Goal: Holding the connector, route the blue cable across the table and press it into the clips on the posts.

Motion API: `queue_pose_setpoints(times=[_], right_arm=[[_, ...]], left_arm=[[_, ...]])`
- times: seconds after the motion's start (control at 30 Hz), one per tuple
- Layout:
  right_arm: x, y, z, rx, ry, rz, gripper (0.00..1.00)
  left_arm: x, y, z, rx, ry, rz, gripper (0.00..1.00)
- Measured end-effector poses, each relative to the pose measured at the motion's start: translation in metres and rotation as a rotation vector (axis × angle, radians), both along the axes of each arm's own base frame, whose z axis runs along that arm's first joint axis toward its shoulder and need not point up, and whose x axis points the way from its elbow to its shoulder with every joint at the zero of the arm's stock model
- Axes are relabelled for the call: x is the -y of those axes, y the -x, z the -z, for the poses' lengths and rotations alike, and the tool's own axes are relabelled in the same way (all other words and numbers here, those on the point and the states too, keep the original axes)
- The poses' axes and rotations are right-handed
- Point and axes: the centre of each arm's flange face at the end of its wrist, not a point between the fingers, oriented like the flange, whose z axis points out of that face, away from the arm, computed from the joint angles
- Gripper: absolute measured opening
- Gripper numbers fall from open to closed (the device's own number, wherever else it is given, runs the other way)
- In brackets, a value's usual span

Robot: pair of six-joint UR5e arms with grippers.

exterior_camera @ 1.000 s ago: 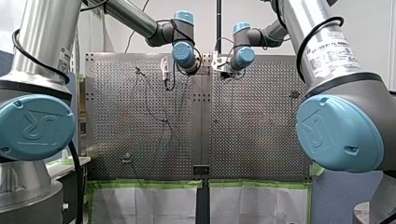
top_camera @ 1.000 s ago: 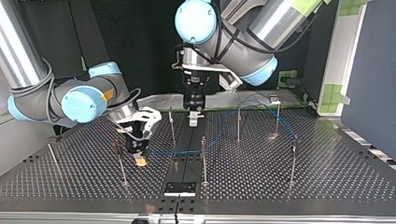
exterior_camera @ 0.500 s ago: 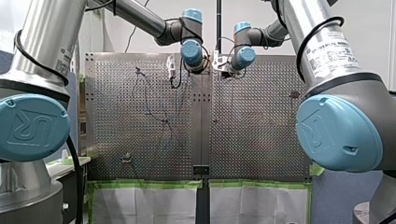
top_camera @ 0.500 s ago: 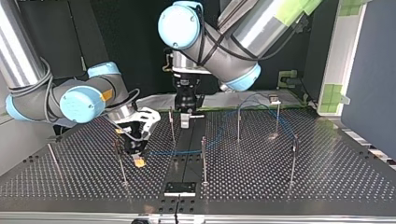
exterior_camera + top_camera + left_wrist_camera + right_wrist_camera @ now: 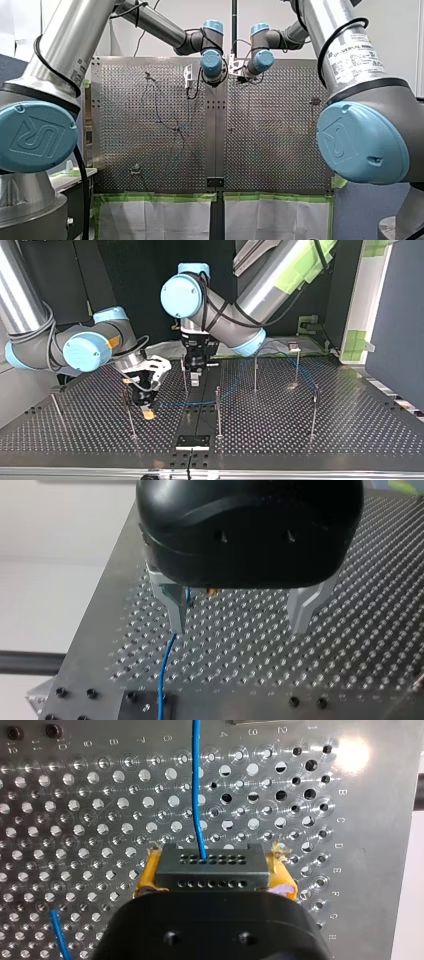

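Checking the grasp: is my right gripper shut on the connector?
Shut: on my right gripper, yellow pads clamp the black connector from both sides; the blue cable leaves its face.

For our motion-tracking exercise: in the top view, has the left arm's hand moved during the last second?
Yes. My left hand has shifted toward the view's left, open by the blue cable.

Connector (image 5: pixel 209 867) in right claw (image 5: pixel 214 876)

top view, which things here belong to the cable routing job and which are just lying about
Job: blue cable, connector, posts, my right hand shut on the connector, my left hand open by the cable.
Lying about: black plate at the near edge, green tape on the side panel.
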Motion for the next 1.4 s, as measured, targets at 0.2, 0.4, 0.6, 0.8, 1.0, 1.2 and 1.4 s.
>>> queue_pose_setpoints(times=[0.2,0.4,0.6,0.8,1.0,1.2,1.4], right_arm=[[0.0,0.0,-0.001,0.001,0.001,-0.001,0.0],[0.0,0.0,-0.001,0.001,0.002,-0.001,0.0],[0.0,0.0,-0.001,0.001,0.002,0.0,0.0],[0.0,0.001,-0.001,0.001,0.002,0.0,0.0],[0.0,0.001,-0.001,0.001,0.002,0.001,0.0],[0.0,0.001,-0.001,0.001,0.002,0.001,0.0],[0.0,0.001,-0.001,0.002,0.002,0.0,0.0]], left_arm=[[-0.002,-0.017,0.0,-0.009,-0.013,-0.029,1.0],[-0.001,-0.036,-0.007,0.014,0.003,-0.051,1.0],[0.0,-0.048,-0.03,0.071,0.046,-0.065,1.0],[0.002,-0.064,-0.039,0.103,0.069,-0.066,1.0],[0.002,-0.081,-0.054,0.145,0.101,-0.067,1.0],[-0.001,-0.088,-0.064,0.159,0.111,-0.064,1.0],[0.005,-0.096,-0.046,0.113,0.08,-0.053,1.0]])
